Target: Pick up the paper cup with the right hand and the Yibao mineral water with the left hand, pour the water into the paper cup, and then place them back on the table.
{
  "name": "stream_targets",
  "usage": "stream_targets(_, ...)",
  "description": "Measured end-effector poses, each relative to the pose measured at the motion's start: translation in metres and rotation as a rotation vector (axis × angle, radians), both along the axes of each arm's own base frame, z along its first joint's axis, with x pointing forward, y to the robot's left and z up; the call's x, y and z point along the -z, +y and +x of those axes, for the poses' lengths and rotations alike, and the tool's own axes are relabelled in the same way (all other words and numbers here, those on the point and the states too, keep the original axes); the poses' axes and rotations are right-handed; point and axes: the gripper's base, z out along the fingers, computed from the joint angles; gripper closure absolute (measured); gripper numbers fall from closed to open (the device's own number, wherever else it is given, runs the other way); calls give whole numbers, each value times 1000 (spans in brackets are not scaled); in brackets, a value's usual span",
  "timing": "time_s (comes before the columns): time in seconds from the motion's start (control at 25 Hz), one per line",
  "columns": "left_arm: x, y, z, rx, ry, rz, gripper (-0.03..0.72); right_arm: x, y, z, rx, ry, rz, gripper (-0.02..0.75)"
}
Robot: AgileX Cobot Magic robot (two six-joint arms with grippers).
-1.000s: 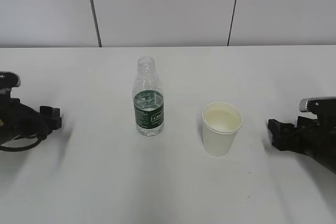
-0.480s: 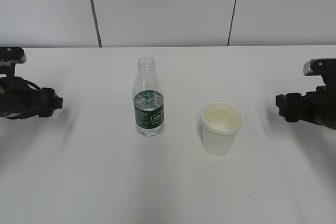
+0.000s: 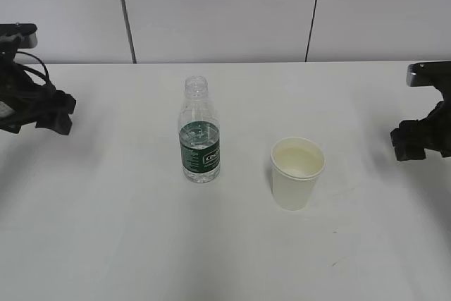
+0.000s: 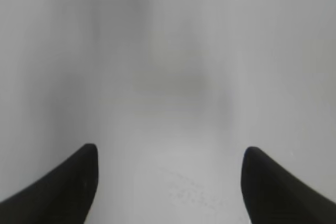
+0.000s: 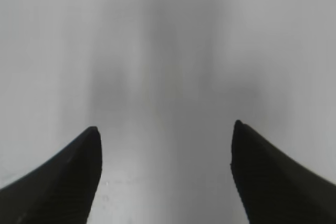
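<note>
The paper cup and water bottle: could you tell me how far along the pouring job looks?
Seemingly finished: the paper cup holds liquid, the uncapped bottle stands beside it on the table. Left gripper and right gripper are open, empty, at the edges. Nothing visibly remains.

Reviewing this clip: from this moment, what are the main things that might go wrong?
1. The bottle stands uncapped and close beside the paper cup. An arm swinging through the middle might tip either one, wetting the table.
2. The cup looks light and already seems to hold liquid, so a hard squeeze by the right gripper may crumple or slosh it.
3. Both wrist views show only blurred white surface between open fingers, so the left gripper would approach without its target in close view.
</note>
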Motion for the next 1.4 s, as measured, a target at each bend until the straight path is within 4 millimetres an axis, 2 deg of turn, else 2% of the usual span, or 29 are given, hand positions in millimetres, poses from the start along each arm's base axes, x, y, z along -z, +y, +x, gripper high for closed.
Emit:
stream_targets(0.24, -36, 0, 7, -5, 86, 13, 184, -35, -1, 13, 33, 135, 15, 143)
stream_targets(0.4, -51, 0, 5, -8, 164, 23, 185, -64, 2, 22, 25, 175, 55, 143)
stream_targets(0.6, -61, 2, -6, -12, 314, 47, 185, -100, 5, 27, 22, 226, 96, 143)
stream_targets(0.8, -64, 3, -10, -13, 334, 51, 185, -133, 5, 31, -10, 223, 90, 143)
stream_targets(1.0, -70, 3, -13, -13, 319, 46, 185, -139, 5, 32, -28, 213, 83, 143)
stream_targets(1.12, -80, 3, -18, -13, 289, 43, 185, -142, 5, 30, -31, 206, 81, 143)
stream_targets(1.24, -89, 4, -28, -14, 265, 40, 185, -146, 6, 20, -32, 204, 81, 143)
stream_targets(1.4, -93, 7, -49, -14, 261, 36, 185, -144, 7, -6, -37, 231, 81, 143)
